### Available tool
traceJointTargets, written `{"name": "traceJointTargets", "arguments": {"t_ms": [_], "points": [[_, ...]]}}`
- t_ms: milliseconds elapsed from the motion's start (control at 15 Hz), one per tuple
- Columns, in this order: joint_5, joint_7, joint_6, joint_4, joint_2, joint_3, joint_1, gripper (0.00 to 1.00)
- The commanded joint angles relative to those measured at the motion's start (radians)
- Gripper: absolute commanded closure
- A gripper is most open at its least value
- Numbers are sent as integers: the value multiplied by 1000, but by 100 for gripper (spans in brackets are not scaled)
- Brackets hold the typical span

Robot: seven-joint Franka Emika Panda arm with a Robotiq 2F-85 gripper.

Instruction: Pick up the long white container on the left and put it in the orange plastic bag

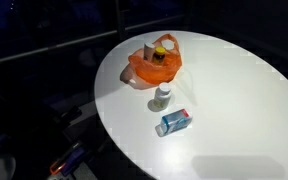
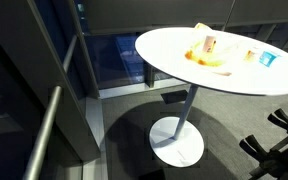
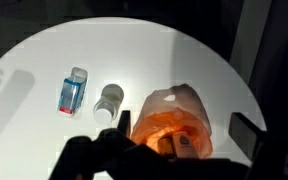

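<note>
The orange plastic bag (image 3: 159, 125) lies open on the round white table, seen in the wrist view and in both exterior views (image 1: 154, 64) (image 2: 206, 53). A long container (image 3: 182, 146) with a label sits inside the bag; in an exterior view its white top (image 1: 161, 49) sticks out. My gripper (image 3: 183, 127) is open, its two dark fingers on either side of the bag's mouth, well above it, holding nothing. The gripper does not show in the exterior views.
A small clear-white bottle (image 3: 109, 102) (image 1: 162, 97) stands next to the bag. A blue-and-white container (image 3: 72, 92) (image 1: 174, 122) (image 2: 267, 58) lies beyond it. The table (image 1: 234, 90) stands on one pedestal (image 2: 179, 140), with dark floor all round.
</note>
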Motion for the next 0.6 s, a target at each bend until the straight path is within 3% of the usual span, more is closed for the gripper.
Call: {"name": "traceJointTargets", "arguments": {"t_ms": [0,533], "points": [[-15,5,20,-74,-123,-13,-7,0],[-1,-6,-3,-68,-141,-27,-5,0]]}}
